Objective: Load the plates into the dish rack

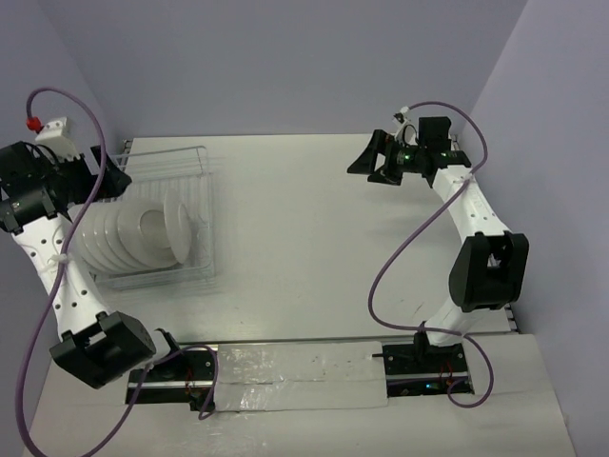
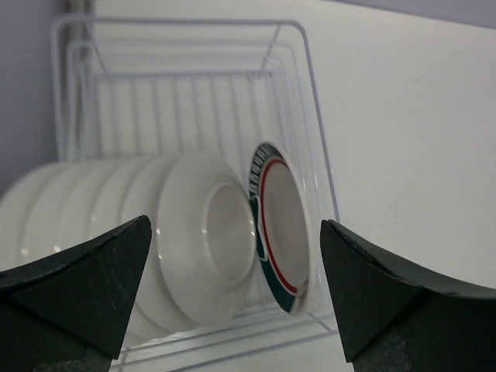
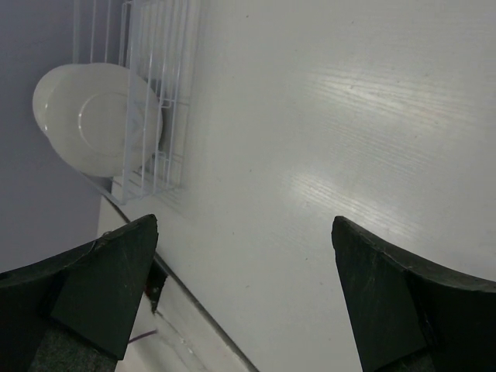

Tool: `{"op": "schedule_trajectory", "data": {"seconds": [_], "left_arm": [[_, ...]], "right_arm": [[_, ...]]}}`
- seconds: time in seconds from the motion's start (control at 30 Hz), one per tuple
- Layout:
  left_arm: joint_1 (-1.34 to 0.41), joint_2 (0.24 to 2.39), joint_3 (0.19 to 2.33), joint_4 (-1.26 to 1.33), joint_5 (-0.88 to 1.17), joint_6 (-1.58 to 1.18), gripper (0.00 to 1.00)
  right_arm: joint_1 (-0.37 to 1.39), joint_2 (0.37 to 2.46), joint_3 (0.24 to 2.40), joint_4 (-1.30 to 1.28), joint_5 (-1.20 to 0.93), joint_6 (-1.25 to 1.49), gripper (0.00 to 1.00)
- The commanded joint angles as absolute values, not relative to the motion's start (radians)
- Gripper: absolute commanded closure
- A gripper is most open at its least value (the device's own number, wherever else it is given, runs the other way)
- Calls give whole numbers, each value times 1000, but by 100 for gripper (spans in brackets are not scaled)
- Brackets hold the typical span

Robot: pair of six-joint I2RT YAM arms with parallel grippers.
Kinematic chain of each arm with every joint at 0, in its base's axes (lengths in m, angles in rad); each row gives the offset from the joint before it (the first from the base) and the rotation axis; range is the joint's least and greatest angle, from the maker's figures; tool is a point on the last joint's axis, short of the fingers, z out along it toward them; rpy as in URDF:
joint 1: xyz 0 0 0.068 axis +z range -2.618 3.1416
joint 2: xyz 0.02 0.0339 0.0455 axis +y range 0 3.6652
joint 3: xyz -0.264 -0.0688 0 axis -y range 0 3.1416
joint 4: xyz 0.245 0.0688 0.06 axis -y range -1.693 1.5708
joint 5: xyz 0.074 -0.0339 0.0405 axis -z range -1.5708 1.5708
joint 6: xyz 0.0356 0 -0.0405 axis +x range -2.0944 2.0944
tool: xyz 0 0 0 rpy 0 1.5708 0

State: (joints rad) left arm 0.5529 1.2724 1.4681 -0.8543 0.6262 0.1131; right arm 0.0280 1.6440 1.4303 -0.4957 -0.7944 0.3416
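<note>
White table (image 1: 314, 248) | plates (image 1: 133, 233) stand in dish rack (image 1: 203, 181) | likely stiff, slippery, fragile; grip rims | left gripper (image 2: 235, 229), right gripper (image 3: 244, 221): released, empty

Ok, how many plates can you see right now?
6 plates, though they overlap, so one could be hidden. All stand in one row in the dish rack: five show white undersides, and the end plate shows its teal rim.
</note>
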Motion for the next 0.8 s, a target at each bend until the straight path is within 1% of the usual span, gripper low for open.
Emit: {"op": "schedule_trajectory", "data": {"seconds": [0.0, 0.1, 0.13, 0.17, 0.2, 0.23, 0.4, 0.53, 0.63, 0.77], "left_arm": [[506, 1264, 1572, -808, 490, 120, 1], [416, 1259, 1606, -798, 421, 126, 1], [376, 1252, 1608, -792, 361, 132, 1], [279, 1246, 1603, -784, 326, 129, 1], [228, 1241, 1585, -776, 293, 120, 1], [125, 1232, 1574, -759, 247, 112, 1], [-80, 1249, 1510, -697, 203, 32, 1], [-231, 1298, 1479, -670, 128, 31, 1], [-277, 1313, 1450, -634, 94, 26, 1], [-290, 1331, 1436, -598, 98, 12, 1]], "right_arm": [[31, 1533, 1445, -500, -723, 256, 0], [37, 1494, 1439, -514, -661, 213, 0], [37, 1485, 1436, -515, -646, 198, 0], [37, 1465, 1430, -515, -631, 193, 0], [37, 1456, 1425, -511, -597, 187, 0], [37, 1442, 1417, -505, -577, 180, 0], [49, 1313, 1316, -420, -454, 157, 0], [55, 1247, 1276, -422, -385, 120, 0], [57, 1206, 1252, -414, -339, 120, 0], [64, 1161, 1194, -387, -315, 124, 0]]}}
